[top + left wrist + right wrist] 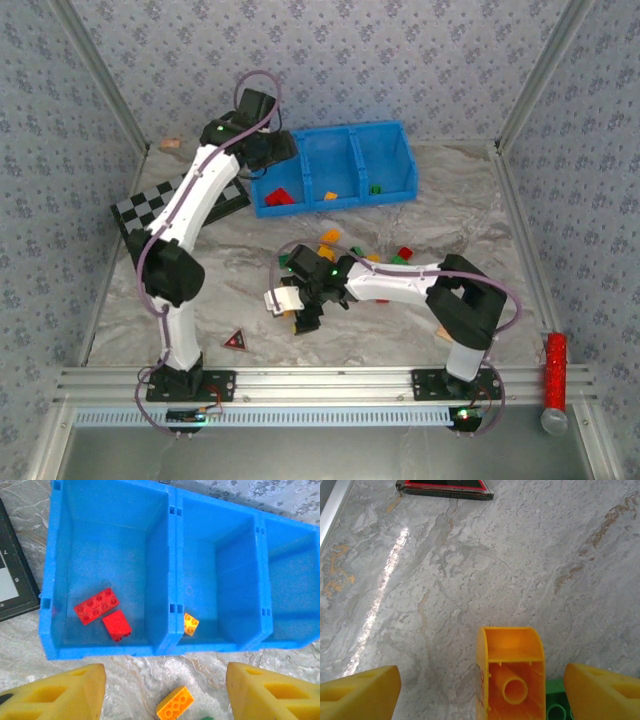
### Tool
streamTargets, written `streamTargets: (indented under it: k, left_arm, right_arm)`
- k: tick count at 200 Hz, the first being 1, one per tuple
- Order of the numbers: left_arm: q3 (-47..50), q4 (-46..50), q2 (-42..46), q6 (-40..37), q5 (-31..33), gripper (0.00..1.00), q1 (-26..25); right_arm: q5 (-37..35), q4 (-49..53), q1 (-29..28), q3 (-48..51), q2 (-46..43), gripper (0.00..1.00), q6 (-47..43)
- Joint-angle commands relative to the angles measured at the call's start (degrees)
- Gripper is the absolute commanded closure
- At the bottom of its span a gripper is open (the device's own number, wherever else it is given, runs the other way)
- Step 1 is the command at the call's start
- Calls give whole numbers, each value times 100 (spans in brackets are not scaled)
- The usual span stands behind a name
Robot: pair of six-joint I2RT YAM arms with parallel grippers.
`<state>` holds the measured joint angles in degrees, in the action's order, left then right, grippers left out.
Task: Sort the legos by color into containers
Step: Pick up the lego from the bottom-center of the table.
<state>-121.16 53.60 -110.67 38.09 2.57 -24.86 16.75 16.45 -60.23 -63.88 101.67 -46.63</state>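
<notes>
**Operator:** How far along is the sort?

**Spotter:** You've barely begun. The blue tray (107, 652) holds two red legos (96, 606) in its left compartment and one orange brick (190, 624) in the middle one. From above there's something small in the right one, and it's green.

**Operator:** What's left?

**Spotter:** Most of it. You have loose bricks (345, 252) in red, green and orange scattered on the tabletop (470, 200) between tray and arms.

**Operator:** And the hands?

**Spotter:** Your left hand (166, 680) hangs high over the tray's left compartment, fingers apart and empty. Your right hand (481, 672) is low and released. Its fingers stand either side of an upended orange lego (510, 672) without touching it, and a green lego (555, 707) sits just beside. I'd judge the upended one is your next pick, bound for the middle compartment.
</notes>
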Motion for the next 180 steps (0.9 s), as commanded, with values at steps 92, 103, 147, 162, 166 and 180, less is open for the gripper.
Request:
streamTargets:
  k: [92,103,147,162,166,180]
  left_arm:
    - [2559,-315,2339,-186,87,34,557]
    - [2732,-295,2524,-220,86,33,617]
    - [3135,-151,3076,-498,222,33,666]
    - [3197,-90,3172,-599,192,33,664]
    - [3211,-81,3195,-628,188,33,660]
    - [3318,-91,3263,-709,105,33,658]
  right_arm:
    - [-251,269,-33,-393,727,51,-147]
    - [-307,292,-33,-396,688,63,-82]
    - [-300,609,-7,-334,178,82,256]
    - [-299,715,7,-207,-187,84,447]
    - [-316,742,11,-150,-295,84,500]
    - [-383,893,66,39,-714,84,728]
